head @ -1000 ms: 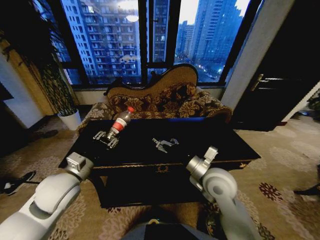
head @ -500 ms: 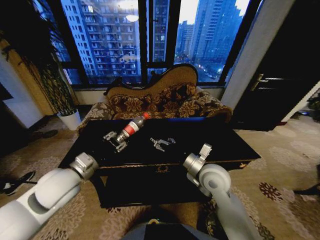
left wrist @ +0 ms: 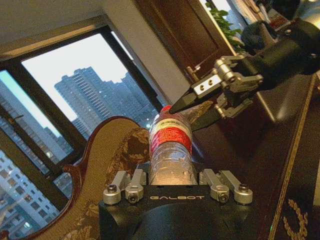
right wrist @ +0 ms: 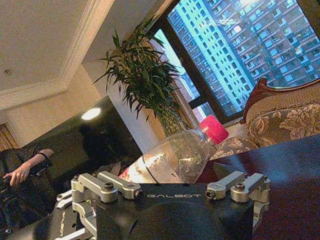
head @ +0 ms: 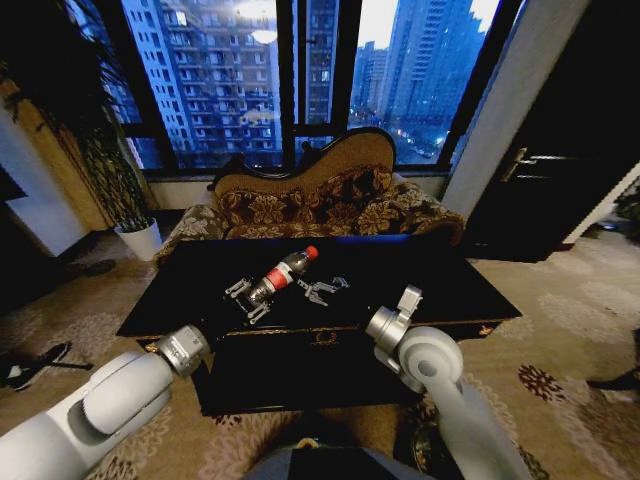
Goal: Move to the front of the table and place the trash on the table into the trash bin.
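left gripper point(head: 250, 297) clamped on bottle point(head: 283, 273), carried rightward over the table point(head: 450, 280) since a second ago | right gripper point(head: 322, 289) fingers spread, empty, at the cap | looks like a handover

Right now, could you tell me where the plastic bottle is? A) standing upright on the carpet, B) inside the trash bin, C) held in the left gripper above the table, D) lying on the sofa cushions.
C: the head view shows the left gripper shut on the base of the bottle above the black table, its red cap pointing toward the right gripper, which is open close beside it.
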Motion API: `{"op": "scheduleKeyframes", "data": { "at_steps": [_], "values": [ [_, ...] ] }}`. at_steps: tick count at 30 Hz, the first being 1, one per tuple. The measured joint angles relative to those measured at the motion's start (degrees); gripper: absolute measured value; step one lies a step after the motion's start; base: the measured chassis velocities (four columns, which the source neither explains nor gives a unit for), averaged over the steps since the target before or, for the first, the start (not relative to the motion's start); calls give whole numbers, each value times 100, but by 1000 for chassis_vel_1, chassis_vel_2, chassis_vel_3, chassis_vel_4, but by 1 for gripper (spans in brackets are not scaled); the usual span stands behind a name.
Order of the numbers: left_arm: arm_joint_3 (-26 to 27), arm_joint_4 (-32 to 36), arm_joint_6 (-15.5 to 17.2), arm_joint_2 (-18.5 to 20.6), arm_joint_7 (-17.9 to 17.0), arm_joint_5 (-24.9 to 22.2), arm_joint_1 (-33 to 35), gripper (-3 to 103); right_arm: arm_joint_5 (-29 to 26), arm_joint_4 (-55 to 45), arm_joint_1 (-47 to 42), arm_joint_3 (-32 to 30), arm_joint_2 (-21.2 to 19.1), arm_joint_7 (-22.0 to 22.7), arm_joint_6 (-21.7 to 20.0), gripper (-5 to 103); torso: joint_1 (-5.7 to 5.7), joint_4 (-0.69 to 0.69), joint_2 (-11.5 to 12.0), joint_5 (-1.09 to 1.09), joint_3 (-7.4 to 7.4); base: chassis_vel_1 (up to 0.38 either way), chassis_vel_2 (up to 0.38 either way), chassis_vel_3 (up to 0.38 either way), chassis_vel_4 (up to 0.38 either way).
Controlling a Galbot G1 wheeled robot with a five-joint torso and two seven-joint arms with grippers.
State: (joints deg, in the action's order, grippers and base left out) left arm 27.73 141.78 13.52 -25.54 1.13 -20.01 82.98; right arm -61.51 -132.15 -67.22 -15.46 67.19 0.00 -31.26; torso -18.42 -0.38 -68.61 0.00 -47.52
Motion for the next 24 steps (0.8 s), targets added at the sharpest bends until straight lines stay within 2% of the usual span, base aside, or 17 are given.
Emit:
{"op": "scheduleKeyframes", "data": {
  "at_steps": [17, 22, 24],
  "values": [
    [-32, 72, -84, 367, 45, 87, 1, 40, -72, 25, 49, 185, -18, 8, -27, 100, 0, 0, 0, 0, 0, 0, 0, 0, 0],
    [61, -23, -152, 240, 49, 128, 44, 40, -68, 53, 50, 230, 12, 0, -30, 100, 0, 0, 0, 0, 0, 0, 0, 0, 0],
    [166, -173, -219, 60, -61, 106, -13, 40, -66, 86, 42, 184, 29, -1, -31, 100, 0, 1, 0, -2, 0, 0, 0, 0, 0]
  ]
}}
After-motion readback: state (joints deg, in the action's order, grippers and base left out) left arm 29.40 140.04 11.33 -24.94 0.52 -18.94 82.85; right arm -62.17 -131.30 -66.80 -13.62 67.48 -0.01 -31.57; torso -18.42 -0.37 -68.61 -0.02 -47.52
